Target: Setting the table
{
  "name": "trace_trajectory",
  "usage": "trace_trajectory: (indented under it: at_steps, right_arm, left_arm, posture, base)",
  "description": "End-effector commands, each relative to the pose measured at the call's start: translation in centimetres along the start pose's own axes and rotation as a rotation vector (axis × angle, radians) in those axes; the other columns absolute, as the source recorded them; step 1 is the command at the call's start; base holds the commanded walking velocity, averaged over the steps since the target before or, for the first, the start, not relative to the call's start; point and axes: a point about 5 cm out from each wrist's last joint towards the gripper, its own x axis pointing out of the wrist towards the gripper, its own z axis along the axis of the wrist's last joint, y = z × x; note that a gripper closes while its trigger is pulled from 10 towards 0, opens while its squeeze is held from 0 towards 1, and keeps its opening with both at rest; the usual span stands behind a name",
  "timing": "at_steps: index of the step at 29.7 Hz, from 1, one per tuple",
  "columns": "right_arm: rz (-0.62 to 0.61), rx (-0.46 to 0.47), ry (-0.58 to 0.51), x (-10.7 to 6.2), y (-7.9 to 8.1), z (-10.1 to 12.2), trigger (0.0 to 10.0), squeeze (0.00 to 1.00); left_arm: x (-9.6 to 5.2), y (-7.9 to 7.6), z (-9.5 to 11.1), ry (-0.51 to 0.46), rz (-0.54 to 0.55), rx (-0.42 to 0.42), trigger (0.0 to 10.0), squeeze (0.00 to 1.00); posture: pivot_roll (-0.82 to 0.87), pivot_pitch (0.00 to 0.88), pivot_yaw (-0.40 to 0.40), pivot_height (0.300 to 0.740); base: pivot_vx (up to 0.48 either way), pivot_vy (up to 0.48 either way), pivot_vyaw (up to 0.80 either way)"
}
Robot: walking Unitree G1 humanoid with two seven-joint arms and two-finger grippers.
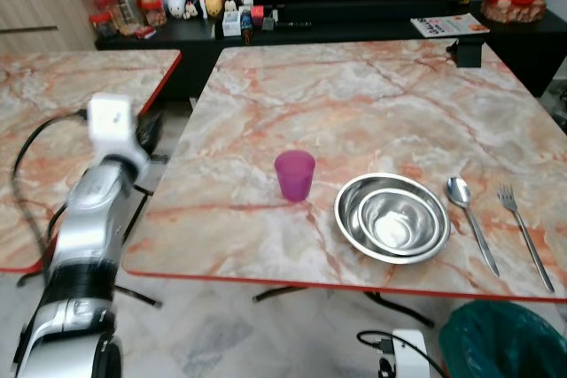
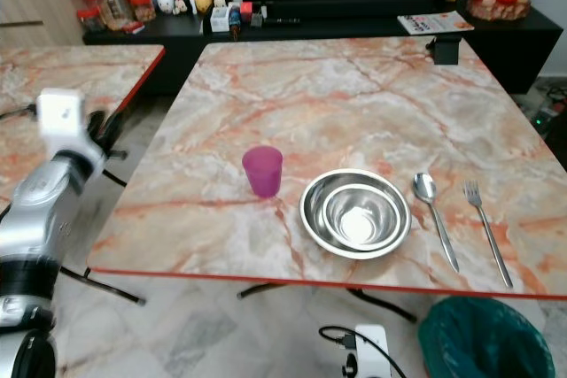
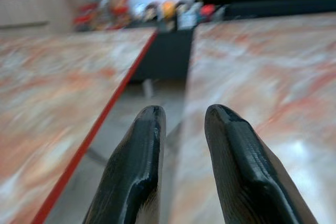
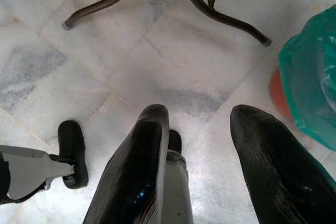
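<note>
A purple cup [image 1: 294,174] stands upright near the front of the marble table [image 1: 354,104]. Right of it sit two nested steel bowls [image 1: 392,216], then a spoon [image 1: 469,219] and a fork [image 1: 524,232] lying side by side. My left arm is raised at the table's left edge, over the gap between the two tables. Its gripper [image 3: 181,116] is open and empty, well left of the cup. My right gripper [image 4: 199,116] hangs open over the floor below the table's front edge, holding nothing.
A second marble table [image 1: 53,95] stands to the left across a narrow gap. A green-lined bin [image 1: 505,338] sits on the floor at front right. A small black object [image 1: 467,52] rests at the table's far right. Behind is a black console [image 1: 354,24] with jars and figurines.
</note>
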Motion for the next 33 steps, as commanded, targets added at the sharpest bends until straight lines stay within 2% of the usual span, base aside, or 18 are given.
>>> trace_trajectory:
  at_steps: [1,3,4,6,7,8,9,10,13,16,19,21,22,24,25,27,28,33]
  right_arm:
    - [0.014,-0.014,0.004,0.0,0.2,-0.1,10.0,0.0]
    - [0.016,-0.018,0.006,0.0,0.2,-0.2,10.0,0.0]
    - [0.016,-0.018,0.006,0.0,0.2,-0.2,10.0,0.0]
    - [0.012,-0.015,0.008,-0.1,0.1,-0.3,10.0,0.0]
    - [0.01,-0.013,0.009,-0.1,0.1,-0.3,10.0,0.0]
    - [0.009,-0.011,0.01,-0.1,0.1,-0.3,10.0,0.0]
    - [0.009,-0.013,0.01,-0.1,0.1,-0.3,10.0,0.0]
    - [0.01,-0.015,0.01,-0.1,0.1,-0.3,10.0,0.0]
    - [0.009,-0.017,0.008,-0.1,0.0,-0.3,10.0,0.0]
    - [0.009,-0.017,0.008,-0.1,0.0,-0.3,10.0,0.0]
    - [0.008,-0.019,0.007,-0.1,-0.1,-0.2,10.0,0.0]
    - [0.008,-0.019,0.007,-0.1,-0.1,-0.2,10.0,0.0]
    - [0.008,-0.019,0.007,0.0,-0.1,-0.2,10.0,0.0]
    - [0.009,-0.019,0.008,0.0,-0.1,-0.2,10.0,0.0]
    - [0.011,-0.021,0.008,0.0,-0.1,-0.2,10.0,0.0]
    - [0.012,-0.021,0.007,0.0,-0.1,-0.1,10.0,0.0]
    - [0.013,-0.022,0.005,0.0,0.0,-0.1,10.0,0.0]
    - [0.012,-0.017,0.001,0.0,0.1,0.1,10.0,0.0]
  left_arm:
    - [-1.5,1.8,0.3,-0.036,0.062,0.117,10.0,0.0]
    - [-3.0,3.4,-0.7,-0.044,0.148,0.146,10.0,0.0]
    - [-3.0,3.4,-0.7,-0.044,0.148,0.146,10.0,0.0]
    - [-5.0,5.4,-2.8,0.004,0.274,0.174,10.0,0.0]
    - [-5.6,5.8,-3.4,0.02,0.294,0.188,10.0,0.0]
    - [-5.9,5.9,-3.7,0.028,0.3,0.196,10.0,0.0]
    - [-6.5,6.2,-4.7,0.056,0.314,0.205,10.0,0.0]
    - [-7.6,6.3,-6.7,0.119,0.315,0.237,10.0,0.0]
    - [-9.0,5.9,-9.0,0.204,0.276,0.277,10.0,0.0]
    - [-9.1,5.9,-9.2,0.203,0.276,0.281,10.0,0.0]
    - [-10.9,5.2,-13.0,0.354,0.238,0.262,10.0,0.0]
    - [-11.3,4.9,-13.9,0.397,0.222,0.254,10.0,0.0]
    - [-11.9,4.0,-15.5,0.475,0.166,0.226,10.0,0.0]
    - [-12.6,2.8,-17.2,0.57,0.087,0.185,10.0,0.0]
    - [-13.8,0.7,-19.2,0.697,-0.058,0.199,10.0,0.0]
    - [-14.4,-0.5,-20.0,0.736,-0.134,0.203,10.0,0.0]
    - [-14.9,-1.3,-20.6,0.775,-0.154,0.172,10.0,0.0]
    - [-15.5,-2.6,-21.6,0.824,-0.178,0.151,10.0,0.0]
  posture:
    - [0.05,0.013,0.045,0.727]
    - [0.06,0.012,0.044,0.727]
    - [0.06,0.012,0.044,0.727]
    - [0.06,0.006,0.042,0.727]
    - [0.06,0.001,0.042,0.727]
    - [0.06,0.001,0.042,0.727]
    - [0.06,0.0,0.042,0.727]
    - [0.05,0.0,0.04,0.727]
    - [0.05,0.0,0.039,0.727]
    - [0.05,0.0,0.039,0.727]
    - [0.04,0.0,0.038,0.727]
    - [0.04,0.0,0.038,0.727]
    - [0.04,0.0,0.038,0.727]
    - [0.04,0.0,0.035,0.727]
    - [0.04,0.0,0.033,0.727]
    - [0.04,0.0,0.033,0.727]
    - [0.04,0.0,0.034,0.727]
    - [0.03,0.0,0.035,0.727]
  base:
    - [0.0,0.0,0.0]
    - [0.0,0.0,0.0]
    - [0.0,0.0,0.0]
    - [0.0,0.0,0.0]
    - [0.0,0.0,0.0]
    - [0.0,0.0,0.0]
    - [0.0,0.0,0.0]
    - [0.0,0.0,0.0]
    - [0.0,0.0,0.0]
    - [0.0,0.0,0.0]
    - [0.0,0.0,0.0]
    - [0.0,0.0,0.0]
    - [0.0,0.0,0.0]
    - [0.0,0.0,0.0]
    - [0.0,0.0,0.0]
    - [0.0,0.0,0.0]
    - [0.0,0.0,0.0]
    - [0.0,0.0,0.0]
